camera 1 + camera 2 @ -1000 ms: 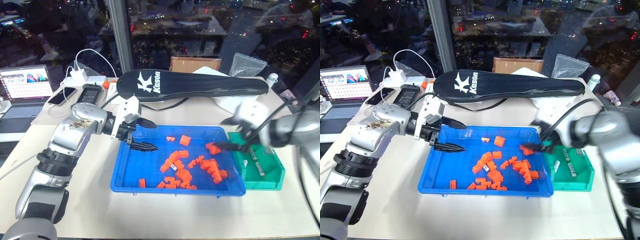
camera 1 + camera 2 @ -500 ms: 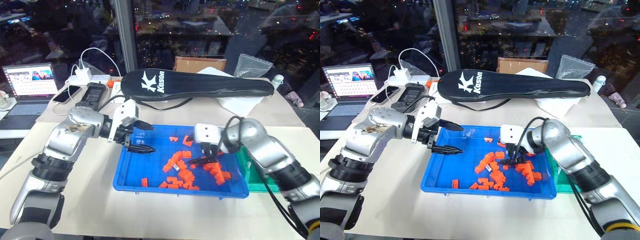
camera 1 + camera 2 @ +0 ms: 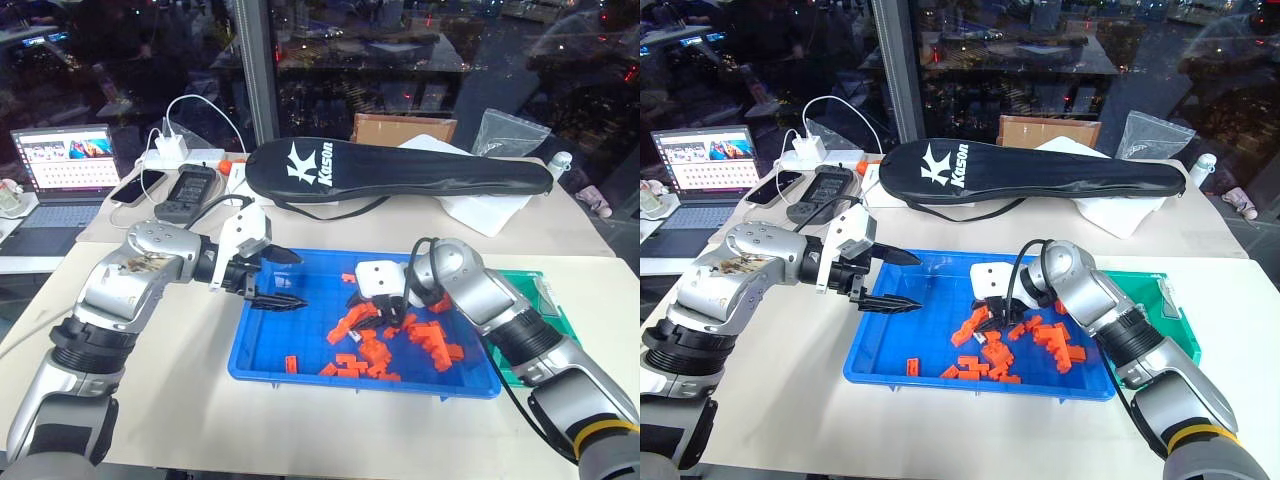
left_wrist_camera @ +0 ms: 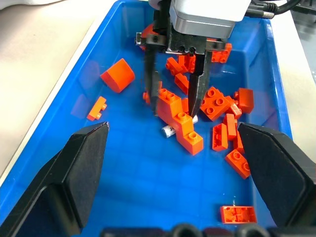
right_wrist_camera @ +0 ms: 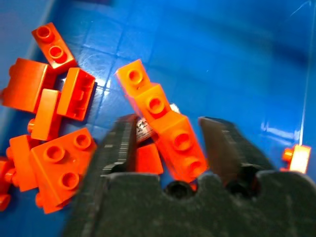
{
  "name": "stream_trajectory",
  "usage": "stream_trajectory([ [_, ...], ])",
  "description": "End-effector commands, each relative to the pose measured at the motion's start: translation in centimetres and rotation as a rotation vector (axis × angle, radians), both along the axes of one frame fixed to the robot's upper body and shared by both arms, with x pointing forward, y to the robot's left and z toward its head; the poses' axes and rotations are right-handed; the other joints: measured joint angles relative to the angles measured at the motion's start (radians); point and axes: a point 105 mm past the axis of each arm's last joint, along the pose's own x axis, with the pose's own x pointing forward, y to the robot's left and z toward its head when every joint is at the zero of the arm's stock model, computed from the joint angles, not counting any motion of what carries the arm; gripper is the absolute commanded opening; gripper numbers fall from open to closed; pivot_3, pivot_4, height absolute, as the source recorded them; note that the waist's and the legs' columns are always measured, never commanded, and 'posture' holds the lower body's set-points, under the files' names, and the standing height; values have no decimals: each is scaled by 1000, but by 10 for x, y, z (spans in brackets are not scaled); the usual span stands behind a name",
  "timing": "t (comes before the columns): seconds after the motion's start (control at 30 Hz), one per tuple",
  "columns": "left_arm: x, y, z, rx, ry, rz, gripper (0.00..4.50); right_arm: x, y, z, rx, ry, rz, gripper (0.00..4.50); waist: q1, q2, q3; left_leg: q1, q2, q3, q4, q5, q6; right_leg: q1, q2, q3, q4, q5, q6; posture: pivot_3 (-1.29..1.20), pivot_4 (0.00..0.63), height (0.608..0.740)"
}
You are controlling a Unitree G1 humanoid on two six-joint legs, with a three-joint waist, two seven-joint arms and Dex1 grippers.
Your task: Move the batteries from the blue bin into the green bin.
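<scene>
The blue bin (image 3: 285, 345) lies in the table's middle with several orange blocks (image 3: 420, 335) scattered in it. One battery (image 4: 168, 131) lies on the bin's floor, mostly hidden under a long orange block (image 4: 180, 118); its label peeks out in the right wrist view as well (image 5: 143, 127). My right gripper (image 4: 174, 112) is down in the bin, straddling that block and the battery (image 3: 378, 318). My left gripper (image 3: 290, 278) hovers open and empty over the bin's left end. The green bin (image 3: 1160, 300) sits just right of the blue one, partly behind my right arm.
A black racket cover (image 3: 400, 170) lies across the table behind the bins. A laptop (image 3: 60, 160), phones and a power strip with cables (image 3: 190, 185) crowd the back left. A cardboard box (image 3: 405, 128) and a small white bottle (image 3: 560, 160) stand at the back.
My right gripper has swung left from the green bin's side to the middle of the blue bin and sunk onto the block pile. The left arm has kept still; the camera shifted.
</scene>
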Motion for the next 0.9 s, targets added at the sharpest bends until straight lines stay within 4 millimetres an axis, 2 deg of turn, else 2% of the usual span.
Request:
stream_trajectory([
  [0.03,-1,-2,11,-17,-49,-12,4500,0,0,21,58,-47,-6,638,0,0,0,0,0,0,0,0,0,0,0,0,0,0,0,0,150,731],
  [0.07,-1,-2,11,-17,-50,-14,4500,1,-2,24,68,-51,-18,450,0,0,0,0,0,0,0,0,0,0,0,0,0,0,0,0,150,731],
  [0.17,0,-3,10,-17,-50,-20,4500,7,-11,34,94,-73,-78,468,0,0,0,0,0,0,0,0,0,0,0,0,0,0,0,0,150,731],
  [0.37,1,-6,10,-18,-52,-34,4500,40,-34,42,124,-181,-308,468,1,0,0,0,0,0,0,0,0,0,0,0,0,0,0,0,150,731],
  [0.43,1,-7,9,-16,-51,-39,4500,44,-32,42,132,-193,-325,1473,0,0,0,0,0,0,0,0,0,0,0,0,0,0,0,0,150,731],
  [0.47,2,-7,9,-16,-51,-41,4500,44,-29,42,137,-192,-318,1650,-1,0,0,0,0,0,0,0,0,0,0,0,0,0,0,0,150,731],
  [0.53,2,-7,9,-14,-49,-44,4500,43,-22,45,152,-201,-302,2370,-4,0,0,0,0,0,-1,0,0,0,0,0,0,0,0,0,150,731],
  [0.67,2,-6,9,-7,-52,-47,4500,23,-8,49,164,-143,-231,3684,-3,0,0,0,0,0,-1,0,0,0,0,0,0,0,0,0,150,731],
  [0.8,3,-5,8,-5,-51,-46,4500,-13,8,43,188,17,-138,3684,0,0,0,0,0,-1,-1,0,0,0,0,-1,0,0,0,0,150,731],
  [0.9,3,-5,7,-3,-49,-44,4500,-12,18,38,203,14,-151,3684,0,0,0,0,0,-2,0,0,0,1,0,-3,0,0,0,0,150,731],
])
